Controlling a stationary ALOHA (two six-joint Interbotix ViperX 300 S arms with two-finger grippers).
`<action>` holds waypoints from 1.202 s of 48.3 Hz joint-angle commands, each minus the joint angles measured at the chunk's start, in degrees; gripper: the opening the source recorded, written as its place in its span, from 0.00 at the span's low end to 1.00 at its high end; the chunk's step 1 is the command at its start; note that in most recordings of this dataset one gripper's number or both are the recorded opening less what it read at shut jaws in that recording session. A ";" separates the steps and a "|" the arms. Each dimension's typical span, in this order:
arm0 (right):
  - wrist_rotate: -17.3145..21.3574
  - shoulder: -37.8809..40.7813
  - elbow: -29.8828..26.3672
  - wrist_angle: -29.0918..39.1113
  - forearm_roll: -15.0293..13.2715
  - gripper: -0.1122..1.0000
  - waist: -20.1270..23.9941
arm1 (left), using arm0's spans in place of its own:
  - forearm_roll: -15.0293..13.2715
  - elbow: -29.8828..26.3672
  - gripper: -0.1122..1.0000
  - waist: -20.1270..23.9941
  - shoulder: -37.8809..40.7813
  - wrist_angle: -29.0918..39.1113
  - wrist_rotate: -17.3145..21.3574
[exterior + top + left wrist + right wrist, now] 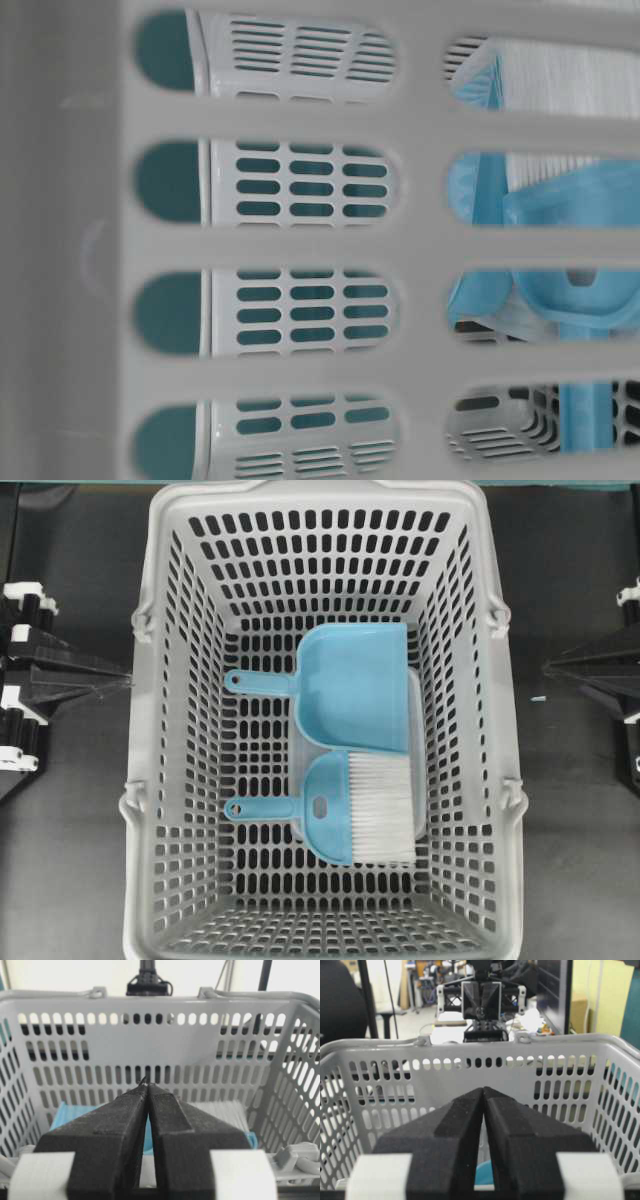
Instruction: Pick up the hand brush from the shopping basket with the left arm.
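Note:
The hand brush lies flat on a translucent plastic container in the shopping basket, thin handle pointing left and white bristles to the right. Through the basket wall the table-level view shows it from close by. In the left wrist view its bristles show low behind the wall. My left gripper is shut and empty, outside the basket's left wall, tips together. My right gripper is shut and empty outside the right wall, facing the basket.
A light-blue dustpan lies in the basket just behind the brush, touching it, handle also to the left; it shows in the left wrist view. The tall slotted basket walls stand between both grippers and the brush. Dark table surrounds the basket.

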 commanded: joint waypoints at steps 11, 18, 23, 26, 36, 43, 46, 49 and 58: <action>0.18 0.70 -2.90 5.80 0.62 0.10 -0.70 | 2.46 -12.83 0.10 -0.09 5.19 12.74 -0.44; -0.18 0.44 -5.27 12.74 0.62 0.10 -0.70 | 2.46 -23.12 0.10 -1.49 11.25 26.98 -0.62; -0.26 0.35 -6.77 17.31 0.62 0.10 -0.70 | 2.46 -30.76 0.10 -2.90 16.61 37.44 -0.62; -0.26 0.26 -7.12 18.81 0.70 0.10 -0.70 | 2.46 -35.42 0.10 -3.78 20.21 43.77 -0.44; -0.26 -0.26 -7.12 19.60 0.62 0.10 -0.79 | 2.55 -48.25 0.10 -6.24 31.73 60.12 -0.53; -0.26 -0.44 -7.12 19.69 0.62 0.11 -0.79 | 2.46 -53.53 0.10 -7.03 37.62 66.18 -0.70; -0.26 -0.44 -7.12 19.78 0.62 0.16 -0.79 | 2.46 -55.63 0.10 -7.21 39.90 68.99 -1.14; 0.18 -0.53 -7.12 19.86 0.62 0.27 -0.79 | 2.46 -56.87 0.10 -7.21 41.40 71.19 -1.93; 0.18 -0.62 -7.12 19.86 0.62 0.74 -0.79 | 2.46 -58.36 0.10 -7.91 44.30 74.09 -5.89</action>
